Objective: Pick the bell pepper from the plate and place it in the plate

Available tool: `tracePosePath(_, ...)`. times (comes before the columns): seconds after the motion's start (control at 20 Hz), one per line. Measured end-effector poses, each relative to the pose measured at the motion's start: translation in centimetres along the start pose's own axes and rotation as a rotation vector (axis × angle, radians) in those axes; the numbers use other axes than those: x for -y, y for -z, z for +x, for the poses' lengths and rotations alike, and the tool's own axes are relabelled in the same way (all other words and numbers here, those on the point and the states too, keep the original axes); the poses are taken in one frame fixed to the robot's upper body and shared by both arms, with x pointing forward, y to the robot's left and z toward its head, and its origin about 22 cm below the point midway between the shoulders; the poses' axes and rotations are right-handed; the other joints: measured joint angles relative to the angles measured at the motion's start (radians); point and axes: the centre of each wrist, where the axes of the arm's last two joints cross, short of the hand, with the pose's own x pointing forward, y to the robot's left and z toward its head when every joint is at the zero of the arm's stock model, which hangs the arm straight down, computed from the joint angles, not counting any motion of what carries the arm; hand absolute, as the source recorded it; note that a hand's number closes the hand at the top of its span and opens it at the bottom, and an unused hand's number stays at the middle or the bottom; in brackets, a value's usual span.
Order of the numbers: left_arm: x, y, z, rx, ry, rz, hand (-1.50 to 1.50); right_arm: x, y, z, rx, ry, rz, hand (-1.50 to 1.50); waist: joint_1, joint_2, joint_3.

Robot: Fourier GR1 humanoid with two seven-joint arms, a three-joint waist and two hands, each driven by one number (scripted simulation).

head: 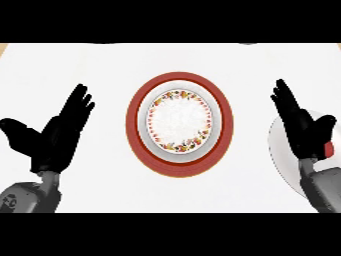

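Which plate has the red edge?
The middle plate: its rim is red, with a flowery ring inside. The plate at the right, under the right hand, is plain white.

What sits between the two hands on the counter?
In the head view, the red-rimmed plate with a floral inner ring lies between the left hand and the right hand, with bare white counter on either side of it.

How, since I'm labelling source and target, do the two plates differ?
The centre plate has a red rim and a floral ring; the right plate is plain white. The centre plate shows whole; the right plate lies partly under the right hand. Both are round.
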Motion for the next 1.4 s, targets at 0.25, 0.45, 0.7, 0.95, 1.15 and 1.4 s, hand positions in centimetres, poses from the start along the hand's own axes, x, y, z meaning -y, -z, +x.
tracePosePath(0.25, -4.1, -0.9, -1.5, 0.017, 0.213, 0.084, 0.00, 2.0, 0.3, 2.4, 0.133, 0.232, 0.020, -1.50, -0.001, -0.035, 0.007)
tracePosePath(0.45, -7.8, -2.4, -2.8, 0.025, 0.396, 0.155, 0.00, 6.9, -0.4, 3.5, 0.291, 0.179, -0.154, -1.50, -0.015, -0.047, 0.007)
tracePosePath(0.7, -10.1, -4.4, -4.7, 0.037, 0.483, 0.174, 0.00, 9.5, -4.0, 1.7, 0.494, 0.252, -0.380, -1.50, -0.021, -0.049, 0.007)
tracePosePath(0.95, -10.8, -5.0, -6.0, 0.051, 0.507, 0.171, 0.00, 11.3, -9.3, -0.3, 0.588, 0.270, -0.427, -1.50, -0.012, -0.046, 0.006)
tracePosePath(1.15, -10.8, -5.2, -6.1, 0.060, 0.521, 0.167, 0.00, 13.3, -12.7, -0.3, 0.532, 0.168, -0.328, -1.50, -0.008, -0.044, 0.006)
tracePosePath(1.4, -11.2, -5.0, -5.9, 0.065, 0.521, 0.160, 0.00, 16.2, -14.4, 1.3, 0.375, -0.065, -0.219, -1.50, 0.000, -0.042, 0.005)
